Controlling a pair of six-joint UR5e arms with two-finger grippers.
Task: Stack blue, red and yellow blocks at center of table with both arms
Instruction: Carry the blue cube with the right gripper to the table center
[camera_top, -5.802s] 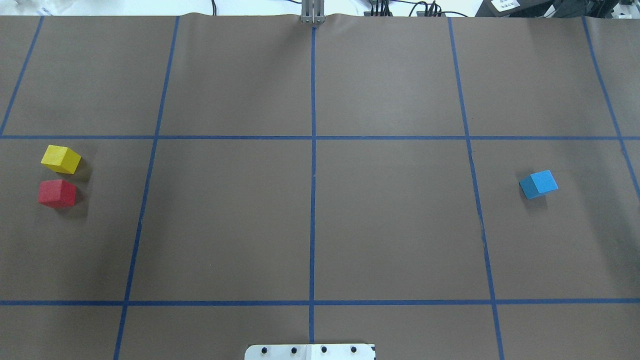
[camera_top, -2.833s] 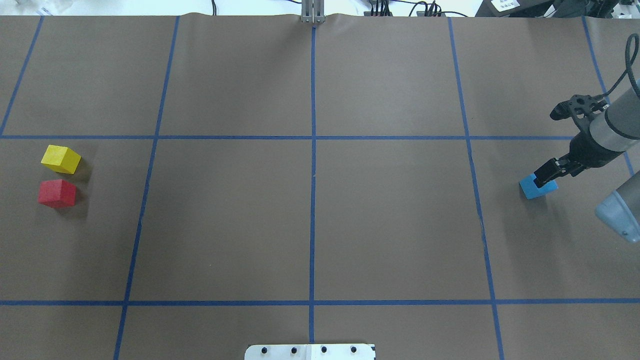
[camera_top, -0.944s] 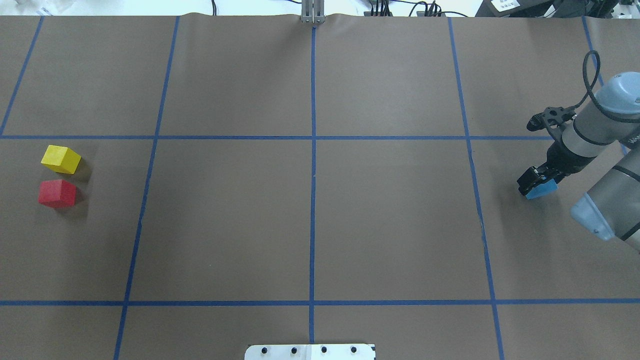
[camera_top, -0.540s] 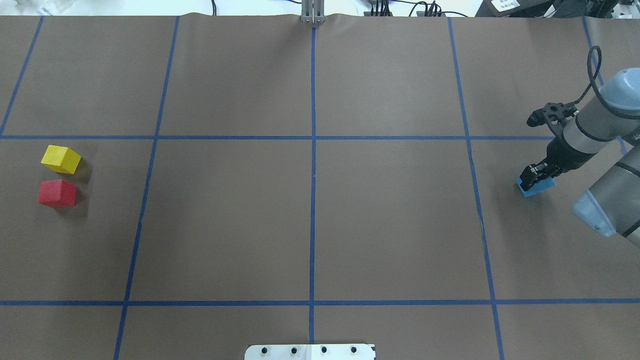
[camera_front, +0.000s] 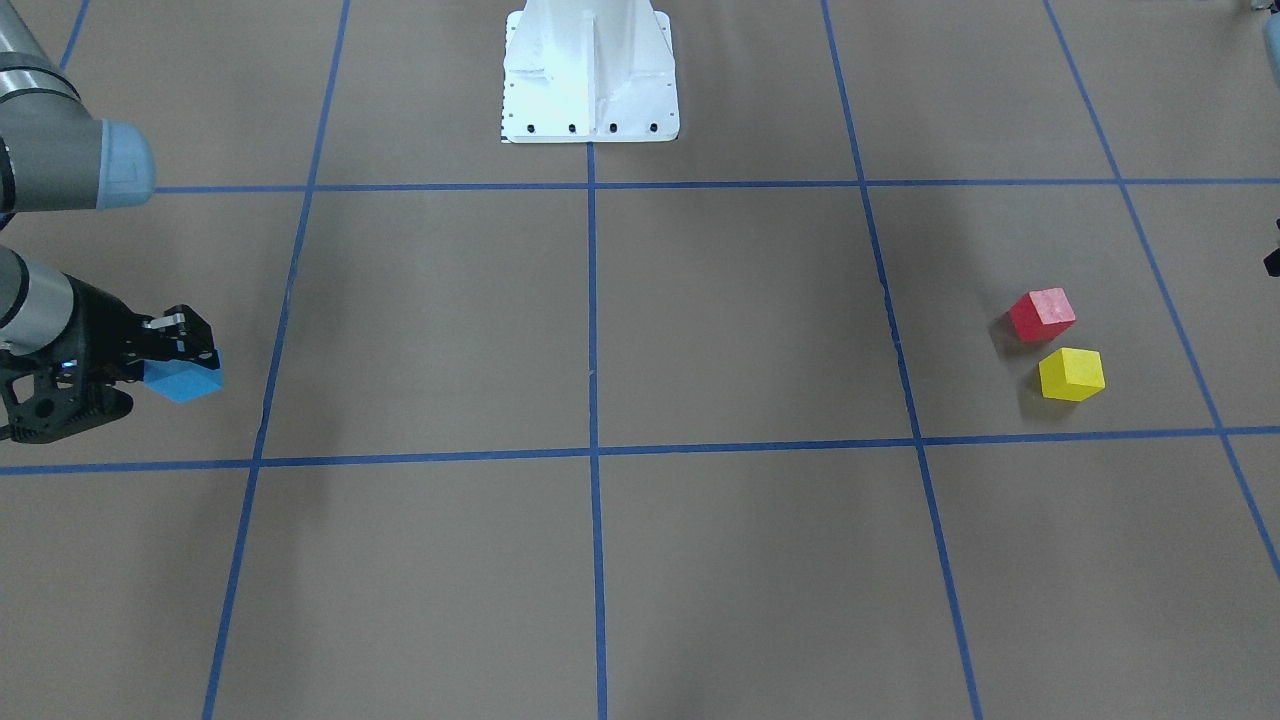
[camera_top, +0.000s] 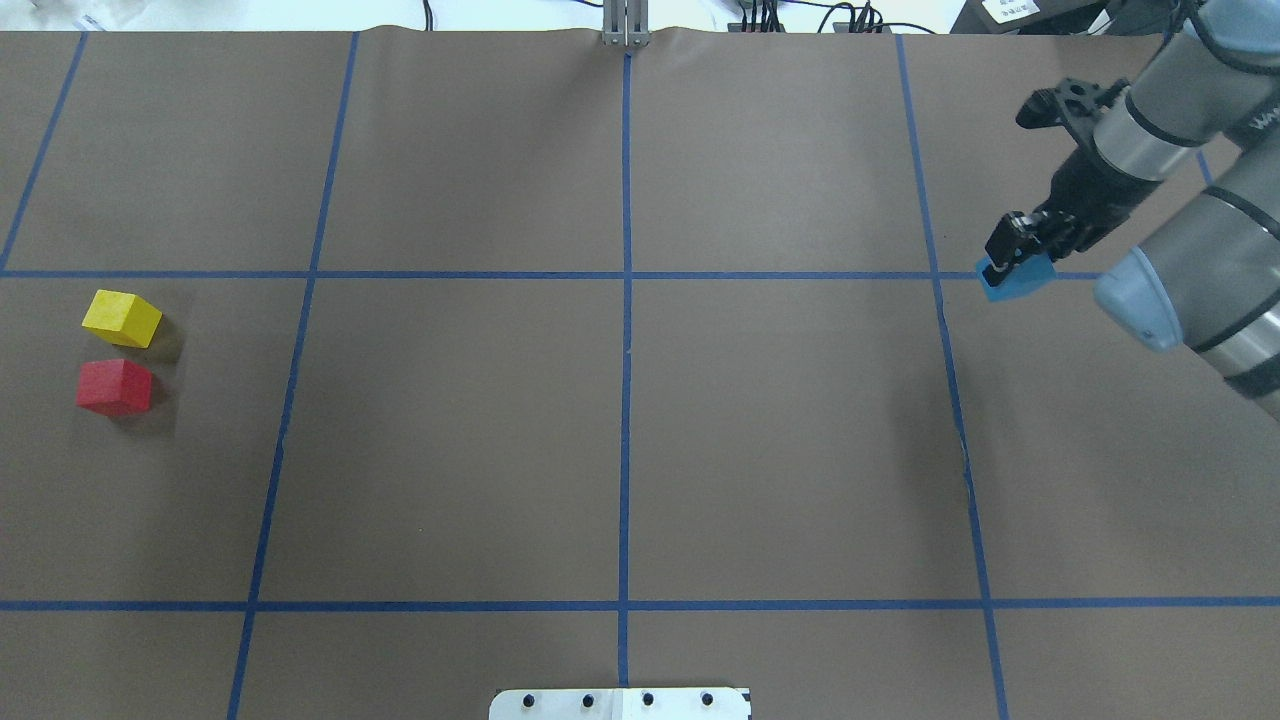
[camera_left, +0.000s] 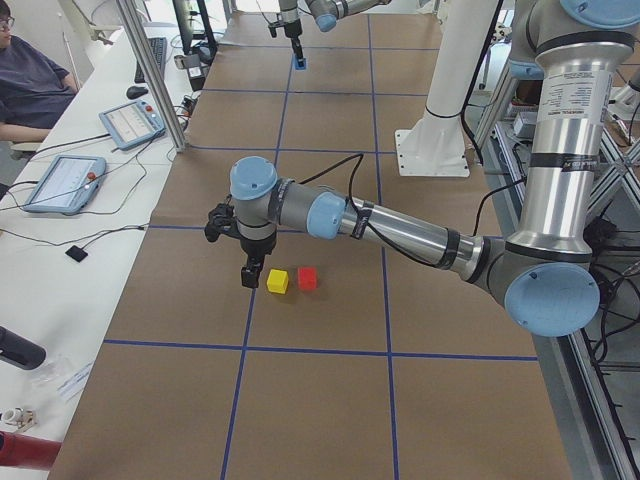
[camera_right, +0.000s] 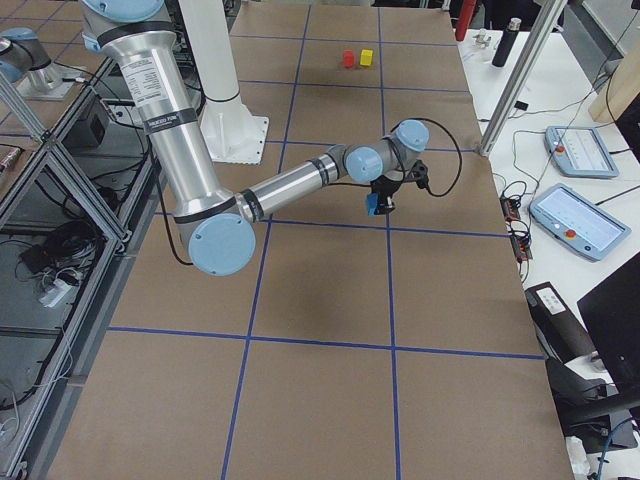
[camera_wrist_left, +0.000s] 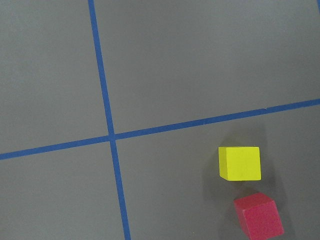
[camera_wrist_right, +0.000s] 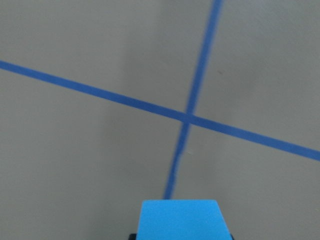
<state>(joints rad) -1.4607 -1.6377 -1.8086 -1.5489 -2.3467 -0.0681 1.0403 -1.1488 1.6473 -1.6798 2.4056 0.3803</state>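
The brown table (camera_top: 450, 450), gridded with blue tape (camera_top: 626, 400), spreads out in front of me. My right arm (camera_top: 1190, 290) reaches in over its right side. My left arm (camera_left: 400, 225) stretches out over the left end.

My right gripper (camera_top: 1012, 268) has its fingers closed tight on the blue block (camera_top: 1020, 287), which sticks out below the fingertips. The block hangs near a tape crossing on the right side, and from my right wrist camera it looks raised off the surface.

My left gripper (camera_left: 251, 272) points down near the yellow block (camera_top: 121, 318), on the side away from the red block (camera_top: 113, 386), and touches neither. Only the side camera catches it, so I cannot tell how wide its fingers stand.

Yellow and red sit close together but not touching at the table's left end. Yellow is the farther from my base, and both are well apart from the blue one.
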